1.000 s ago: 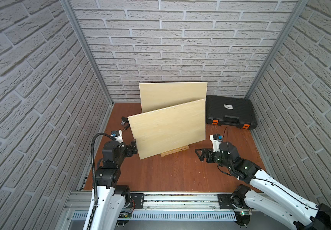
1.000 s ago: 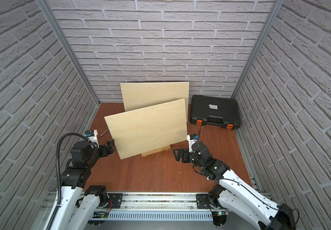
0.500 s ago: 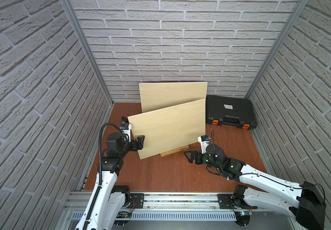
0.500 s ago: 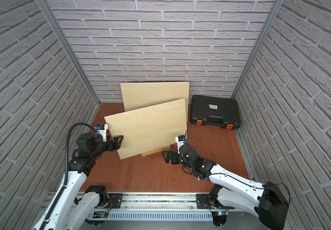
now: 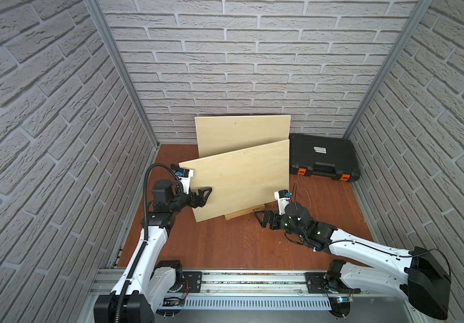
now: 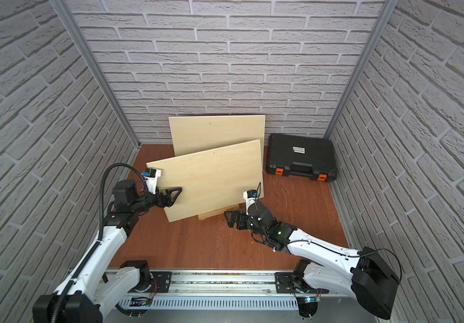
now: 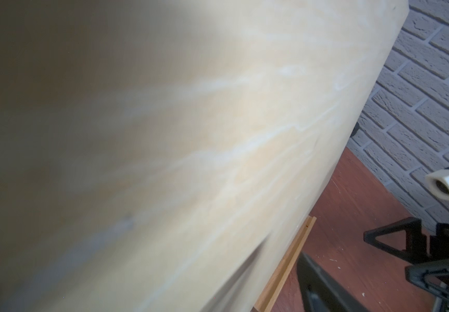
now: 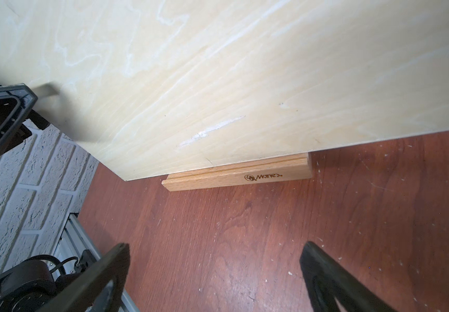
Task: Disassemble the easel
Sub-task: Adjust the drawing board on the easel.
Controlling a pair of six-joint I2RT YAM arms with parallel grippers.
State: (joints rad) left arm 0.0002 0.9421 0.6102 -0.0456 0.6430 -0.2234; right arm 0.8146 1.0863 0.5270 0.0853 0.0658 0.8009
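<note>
While no part has yet come off, the task counts as barely begun.

Both top views:
- Front board [image 5: 236,179] leans on the easel at the centre of the bench [image 5: 225,246], with its bottom edge on the easel ledge [image 5: 243,214]. The frame behind it is hidden.
- Rear board [image 5: 243,134] stands against the wall at 12 o'clock.
- Black case [image 5: 323,156] lies at 2 o'clock.
- Left end effector [image 5: 207,191] is at the board's 9 o'clock edge, one finger across the face.
- Right end effector [image 6: 229,219] sits low, just beside the ledge's 3 o'clock end, spread and holding nothing.

Left wrist view: the front board [image 7: 190,135] fills the picture. The near finger [image 7: 318,283] stands off the face and the far one is hidden. The jaws are judged spread astride the edge, not pinching.

Right wrist view: the ledge [image 8: 239,175] carries a maker's mark and the board sits on it. The right end effector [image 8: 215,245] is wide open and aimed at the ledge.

Left to do, by judgement: lift the board away, then take the easel apart.

Room for moving: open bench at 6 o'clock, a side wall near at 9 o'clock, the rear board close behind at 12 o'clock.
</note>
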